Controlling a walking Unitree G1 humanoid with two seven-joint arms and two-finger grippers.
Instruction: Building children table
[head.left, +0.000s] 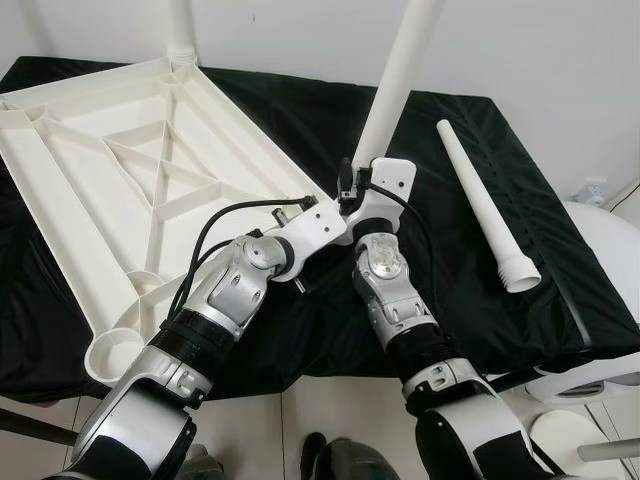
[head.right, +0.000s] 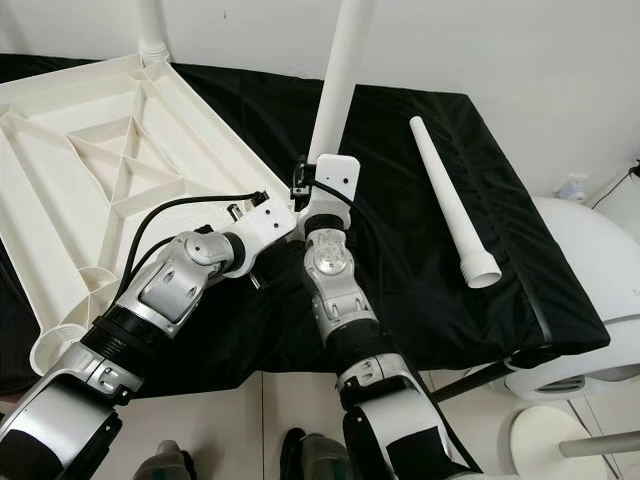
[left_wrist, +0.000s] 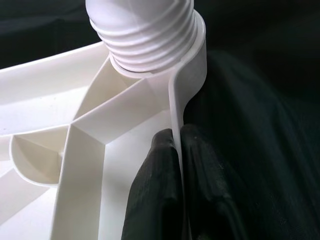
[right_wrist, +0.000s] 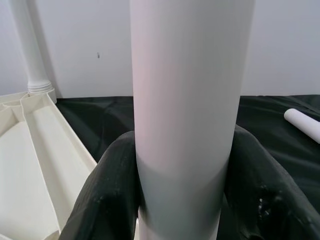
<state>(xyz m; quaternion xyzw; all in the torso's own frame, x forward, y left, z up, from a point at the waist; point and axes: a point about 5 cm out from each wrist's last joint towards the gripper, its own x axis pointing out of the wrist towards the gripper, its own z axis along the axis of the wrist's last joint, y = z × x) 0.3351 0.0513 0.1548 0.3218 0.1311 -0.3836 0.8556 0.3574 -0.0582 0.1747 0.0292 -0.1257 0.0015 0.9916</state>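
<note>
Right gripper (right_wrist: 182, 200) clamps upright leg (head.left: 400, 75); left gripper (left_wrist: 179, 185) pinches tabletop rim (left_wrist: 186, 90).

Three table legs (head.left: 487, 205), one tabletop (head.left: 60, 170)

Both arms are built of silver-grey metallic segments joined by rounded joints, with black bands near the elbows and black-and-white shells at the shoulders. A black cable loops along the left arm (head.left: 215, 300). The right arm (head.left: 395, 295) bears a round, screw-studded disc. White wrist brackets carry black-fingered end effectors.
</note>
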